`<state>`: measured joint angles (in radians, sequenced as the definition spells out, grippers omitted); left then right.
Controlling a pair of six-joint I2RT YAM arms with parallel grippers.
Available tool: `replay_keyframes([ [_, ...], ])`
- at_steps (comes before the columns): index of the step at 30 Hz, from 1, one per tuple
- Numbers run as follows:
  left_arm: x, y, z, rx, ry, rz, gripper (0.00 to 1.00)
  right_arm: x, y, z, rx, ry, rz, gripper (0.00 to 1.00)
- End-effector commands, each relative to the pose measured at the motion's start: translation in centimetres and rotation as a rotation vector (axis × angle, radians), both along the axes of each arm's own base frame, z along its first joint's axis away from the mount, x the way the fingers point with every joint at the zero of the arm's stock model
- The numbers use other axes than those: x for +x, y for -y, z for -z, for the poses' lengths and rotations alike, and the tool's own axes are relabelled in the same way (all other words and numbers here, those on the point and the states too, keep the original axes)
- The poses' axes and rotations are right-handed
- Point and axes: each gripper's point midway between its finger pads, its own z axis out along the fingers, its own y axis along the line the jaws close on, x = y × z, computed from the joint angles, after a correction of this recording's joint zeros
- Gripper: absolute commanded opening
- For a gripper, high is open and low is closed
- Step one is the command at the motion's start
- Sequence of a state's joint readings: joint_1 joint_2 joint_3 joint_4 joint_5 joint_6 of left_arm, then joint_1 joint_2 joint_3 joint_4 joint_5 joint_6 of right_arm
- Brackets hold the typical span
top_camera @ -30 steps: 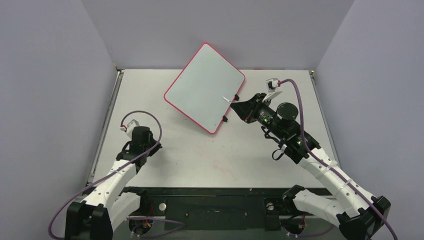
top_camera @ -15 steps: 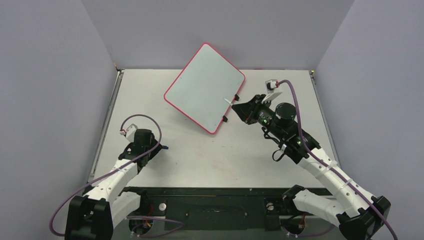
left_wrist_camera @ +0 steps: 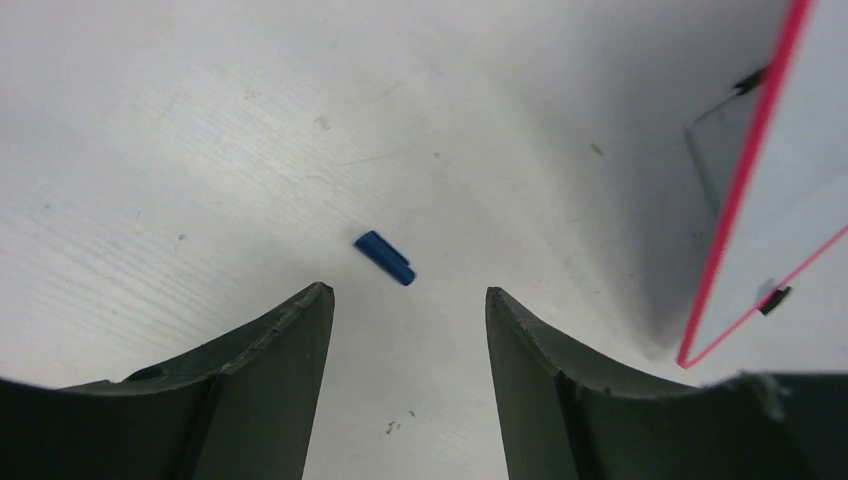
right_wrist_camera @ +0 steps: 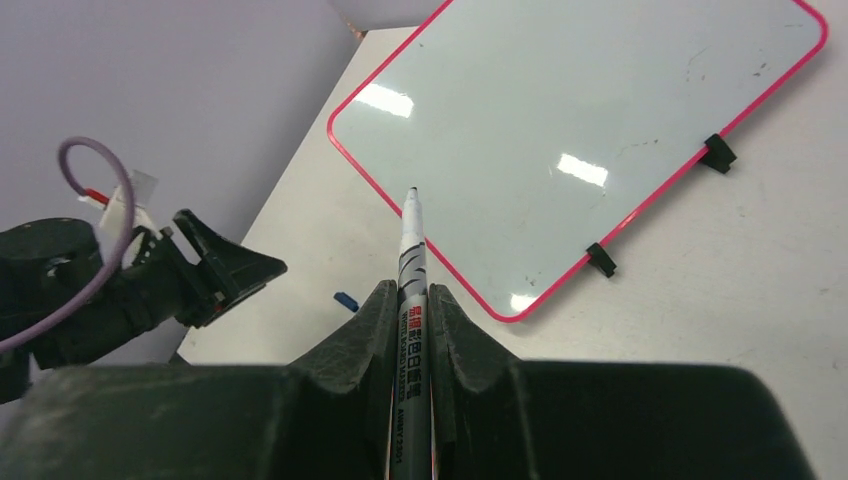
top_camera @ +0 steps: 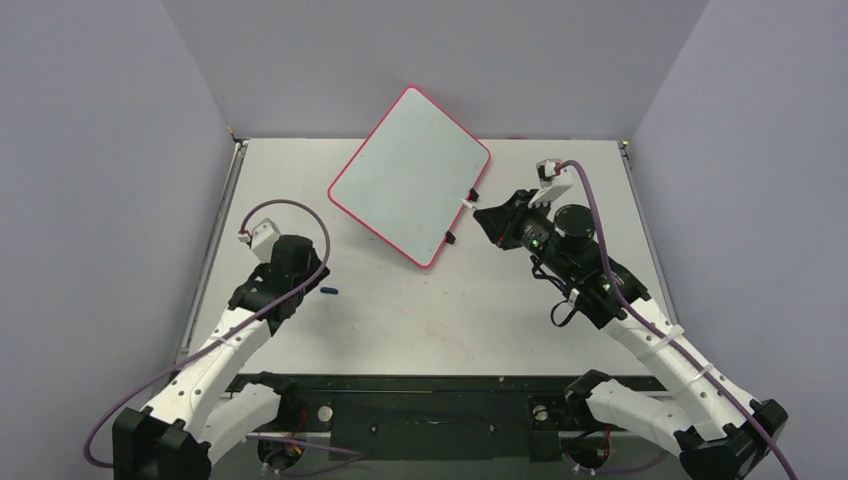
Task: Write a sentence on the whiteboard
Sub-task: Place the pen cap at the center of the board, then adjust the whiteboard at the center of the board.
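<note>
With my right tool [right_wrist_camera: 412,292] clamped on the marker [right_wrist_camera: 411,240] and my left tool [left_wrist_camera: 405,292] apart behind the cap [left_wrist_camera: 384,258], the blank whiteboard [right_wrist_camera: 560,110] ahead of both looks stiff, light and slide-prone, so I'd hold its rim [right_wrist_camera: 657,204].

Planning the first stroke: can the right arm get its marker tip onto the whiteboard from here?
Probably yes. The right gripper holds the uncapped marker pointed at the whiteboard, with nothing between.

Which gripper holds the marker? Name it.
The right gripper, shut on the marker. The left gripper stands open and empty near a blue cap.
</note>
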<state>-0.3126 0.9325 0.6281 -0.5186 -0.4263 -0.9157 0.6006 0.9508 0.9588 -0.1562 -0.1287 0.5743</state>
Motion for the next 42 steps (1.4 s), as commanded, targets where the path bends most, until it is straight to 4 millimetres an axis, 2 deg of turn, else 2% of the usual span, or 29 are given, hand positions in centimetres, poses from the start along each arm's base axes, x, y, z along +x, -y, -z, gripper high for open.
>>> replay_keyframes([
  [1, 0.8, 1.3, -6.0, 0.107, 0.100, 0.046, 0.54, 0.4, 2.7, -4.4, -0.008, 0.090, 0.114, 0.00],
  [4, 1.7, 4.0, -7.9, 0.118, 0.136, 0.107, 0.52, 0.6, 4.0, -5.8, -0.007, 0.094, 0.180, 0.00],
  [6, 1.9, 7.1, -8.4, 0.113, 0.152, 0.183, 0.51, 0.9, 4.9, -6.4, -0.006, 0.088, 0.232, 0.00],
  [9, 3.1, 10.5, -8.9, 0.098, 0.183, 0.247, 0.50, 1.3, 6.3, -7.6, 0.003, 0.089, 0.315, 0.00],
  [15, 5.8, 18.1, -7.7, 0.012, 0.163, 0.359, 0.47, 1.9, 9.1, -8.9, -0.009, 0.078, 0.466, 0.00],
  [16, 6.5, 19.6, -7.5, 0.000, 0.164, 0.374, 0.46, 1.9, 9.2, -9.0, -0.009, 0.078, 0.473, 0.00],
  [17, 7.0, 20.6, -8.2, -0.021, 0.179, 0.381, 0.46, 1.9, 9.4, -9.4, -0.008, 0.082, 0.480, 0.00],
  [18, 7.4, 21.9, -7.3, -0.017, 0.165, 0.397, 0.46, 1.8, 9.6, -9.5, -0.007, 0.085, 0.484, 0.00],
  [20, 8.2, 23.9, -6.7, -0.021, 0.157, 0.419, 0.46, 1.6, 9.8, -9.9, -0.005, 0.093, 0.488, 0.00],
  [21, 8.9, 24.9, -7.5, -0.037, 0.170, 0.421, 0.46, 1.5, 9.9, -10.1, -0.006, 0.097, 0.490, 0.00],
  [22, 9.2, 25.7, -5.9, -0.024, 0.131, 0.430, 0.46, 1.4, 10.1, -10.2, -0.007, 0.100, 0.495, 0.00],
  [23, 9.8, 26.7, -5.3, -0.027, 0.118, 0.429, 0.45, 1.3, 10.3, -10.2, -0.009, 0.101, 0.497, 0.00],
  [31, 11.9, 31.7, -2.3, -0.039, 0.062, 0.395, 0.44, 0.8, 11.6, -10.2, -0.028, 0.111, 0.532, 0.00],
  [33, 12.4, 32.1, -1.4, -0.024, 0.043, 0.371, 0.43, 0.6, 11.8, -10.3, -0.027, 0.114, 0.533, 0.00],
  [34, 12.9, 32.6, -1.9, -0.034, 0.057, 0.355, 0.43, 0.5, 11.9, -10.4, -0.026, 0.116, 0.534, 0.00],
  [35, 12.9, 32.6, -0.5, -0.012, 0.030, 0.349, 0.42, 0.4, 12.0, -10.5, -0.026, 0.118, 0.536, 0.00],
  [36, 13.4, 33.0, -1.1, -0.019, 0.047, 0.333, 0.42, 0.3, 12.0, -10.5, -0.028, 0.119, 0.535, 0.00],
  [37, 13.4, 33.2, -0.1, 0.002, 0.030, 0.330, 0.42, 0.2, 12.1, -10.5, -0.028, 0.120, 0.537, 0.00],
  [38, 13.8, 33.5, -0.5, 0.003, 0.047, 0.318, 0.42, 0.1, 12.3, -10.6, -0.027, 0.123, 0.539, 0.00],
  [39, 13.7, 33.5, 0.4, 0.030, 0.037, 0.312, 0.42, 0.1, 12.3, -10.5, -0.030, 0.122, 0.539, 0.00],
  [42, 14.0, 34.2, 1.1, 0.066, 0.034, 0.292, 0.42, -0.1, 12.6, -10.5, -0.031, 0.124, 0.541, 0.00],
])
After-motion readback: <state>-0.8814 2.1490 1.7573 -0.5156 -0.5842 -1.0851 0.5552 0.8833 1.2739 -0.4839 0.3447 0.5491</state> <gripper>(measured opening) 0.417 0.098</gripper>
